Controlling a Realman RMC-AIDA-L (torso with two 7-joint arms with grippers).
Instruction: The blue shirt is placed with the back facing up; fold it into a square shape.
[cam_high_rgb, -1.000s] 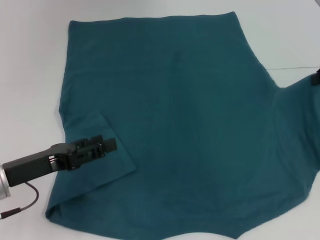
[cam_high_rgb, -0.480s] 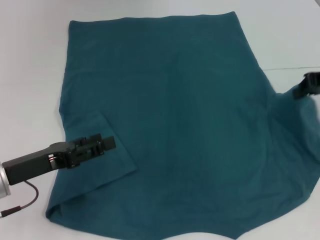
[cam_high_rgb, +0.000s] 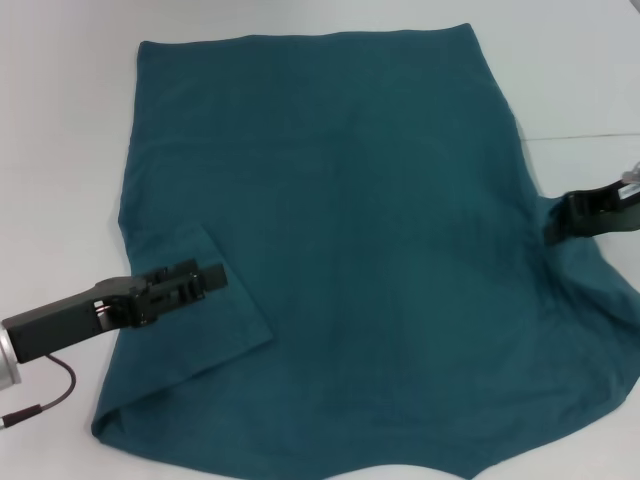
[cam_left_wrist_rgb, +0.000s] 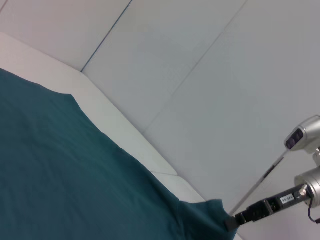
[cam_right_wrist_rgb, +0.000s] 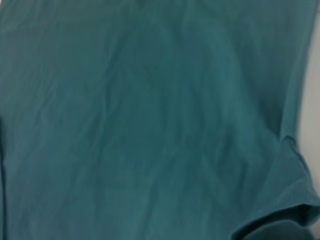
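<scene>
blue shirt (cam_high_rgb: 370, 230) between both tools

A white table (cam_high_rgb: 60, 150) fills the scene, bare along the left and far edges. A thin dark seam line (cam_high_rgb: 585, 136) runs across its surface at the right. Beyond the table's far edge, pale panelled walls show, crossed by thin joints.

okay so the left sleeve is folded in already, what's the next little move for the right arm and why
Probably carry the right sleeve inward over the body of the blue shirt to mirror the other side. The right gripper is at that sleeve's upper edge, with the sleeve spread out toward the table. The left gripper is over the folded left sleeve. Whether the right gripper has hold of the cloth can't be seen.
</scene>
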